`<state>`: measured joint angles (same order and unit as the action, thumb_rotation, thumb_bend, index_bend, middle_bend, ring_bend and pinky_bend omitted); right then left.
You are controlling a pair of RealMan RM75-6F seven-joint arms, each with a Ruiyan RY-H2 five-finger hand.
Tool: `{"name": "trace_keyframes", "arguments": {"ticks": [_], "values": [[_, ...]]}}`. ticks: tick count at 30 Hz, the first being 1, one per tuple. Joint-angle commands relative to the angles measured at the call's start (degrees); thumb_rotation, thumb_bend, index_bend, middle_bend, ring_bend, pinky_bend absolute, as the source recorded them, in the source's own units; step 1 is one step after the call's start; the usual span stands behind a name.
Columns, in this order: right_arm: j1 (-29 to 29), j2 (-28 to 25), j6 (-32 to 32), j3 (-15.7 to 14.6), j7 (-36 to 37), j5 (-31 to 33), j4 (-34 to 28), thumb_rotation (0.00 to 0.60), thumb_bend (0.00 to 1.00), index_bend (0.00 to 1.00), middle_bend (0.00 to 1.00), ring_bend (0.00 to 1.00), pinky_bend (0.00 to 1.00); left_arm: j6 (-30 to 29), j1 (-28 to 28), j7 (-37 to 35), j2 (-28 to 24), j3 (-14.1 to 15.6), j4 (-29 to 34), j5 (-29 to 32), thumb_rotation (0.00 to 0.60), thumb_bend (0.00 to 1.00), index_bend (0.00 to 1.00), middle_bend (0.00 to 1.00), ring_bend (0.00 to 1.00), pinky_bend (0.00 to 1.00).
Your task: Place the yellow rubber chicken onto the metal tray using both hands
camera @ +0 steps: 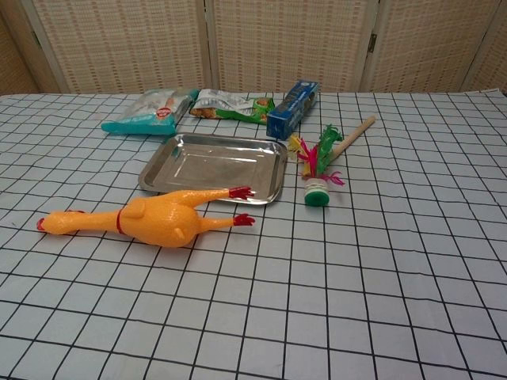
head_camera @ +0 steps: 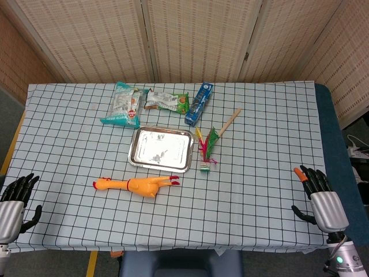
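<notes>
The yellow rubber chicken (head_camera: 135,185) (camera: 146,220) lies on its side on the checked cloth, head to the left, red feet to the right. Just behind it sits the metal tray (head_camera: 139,157) (camera: 158,176), with nothing on it. My left hand (head_camera: 14,202) hovers above the table's near left edge, fingers apart, holding nothing, far left of the chicken. My right hand (head_camera: 320,199) hovers above the near right edge, fingers apart and holding nothing, far right of the chicken. Neither hand shows in the chest view.
Behind the tray lie a teal snack bag (head_camera: 121,104) (camera: 149,110), a green snack bag (head_camera: 167,101) (camera: 231,105) and a blue box (head_camera: 199,103) (camera: 292,98). A feathered shuttlecock (head_camera: 207,151) (camera: 318,170) and a wooden stick (head_camera: 229,122) (camera: 352,136) lie right of the tray.
</notes>
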<state>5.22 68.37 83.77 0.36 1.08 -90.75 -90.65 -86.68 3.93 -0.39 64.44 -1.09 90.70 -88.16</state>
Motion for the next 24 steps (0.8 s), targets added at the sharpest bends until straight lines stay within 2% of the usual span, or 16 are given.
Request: {"name": "trace_keyframes", "arguments": {"ticks": [1, 5, 10, 14, 15, 18, 24], "values": [[0.11, -0.06, -0.32, -0.08, 0.26, 0.04, 0.02, 0.600, 0.18, 0.00, 0.00, 0.00, 0.00, 0.54, 0.18, 0.20, 0.24, 0.04, 0.02, 0.22, 0.600, 0.48, 0.00, 0.00, 0.00, 0.09], [-0.08, -0.60, -0.04, -0.20, 0.86, -0.08, -0.42, 0.600, 0.18, 0.00, 0.00, 0.00, 0.00, 3.01, 1.60, 0.73, 0.97, -0.04, 0.29, 0.41, 0.600, 0.47, 0.00, 0.00, 0.00, 0.09], [-0.29, -1.01, 0.53, 0.08, 1.53, 0.10, -0.47, 0.600, 0.18, 0.00, 0.00, 0.00, 0.00, 11.13, 7.10, 3.20, 2.02, -1.46, 0.32, 1.60, 0.600, 0.43, 0.00, 0.00, 0.00, 0.11], [-0.24, -1.01, 0.40, 0.23, 1.67, 0.40, -0.36, 0.600, 0.18, 0.00, 0.00, 0.00, 0.00, 13.75, 8.84, 3.69, 2.29, -2.05, 0.54, 2.46, 0.600, 0.40, 0.00, 0.00, 0.00, 0.12], [-0.21, -0.98, 0.31, 0.40, 1.72, 0.72, -0.27, 0.600, 0.18, 0.00, 0.00, 0.00, 0.00, 15.81, 10.26, 3.94, 2.59, -2.47, 0.64, 2.90, 0.600, 0.40, 0.00, 0.00, 0.00, 0.13], [-0.01, -0.68, -0.27, 1.57, 1.64, 2.95, 0.35, 0.600, 0.18, 0.00, 0.00, 0.00, 0.00, 27.53, 18.02, 5.36, 5.49, -4.48, -0.59, 5.94, 0.600, 0.39, 0.00, 0.00, 0.00, 0.13], [0.21, -0.50, -1.04, 2.47, 1.73, 4.83, 1.02, 0.600, 0.18, 0.00, 0.00, 0.00, 0.00, 35.89, 24.03, 6.00, 9.45, -5.13, -2.25, 8.57, 0.600, 0.38, 0.00, 0.00, 0.00, 0.13]]}}
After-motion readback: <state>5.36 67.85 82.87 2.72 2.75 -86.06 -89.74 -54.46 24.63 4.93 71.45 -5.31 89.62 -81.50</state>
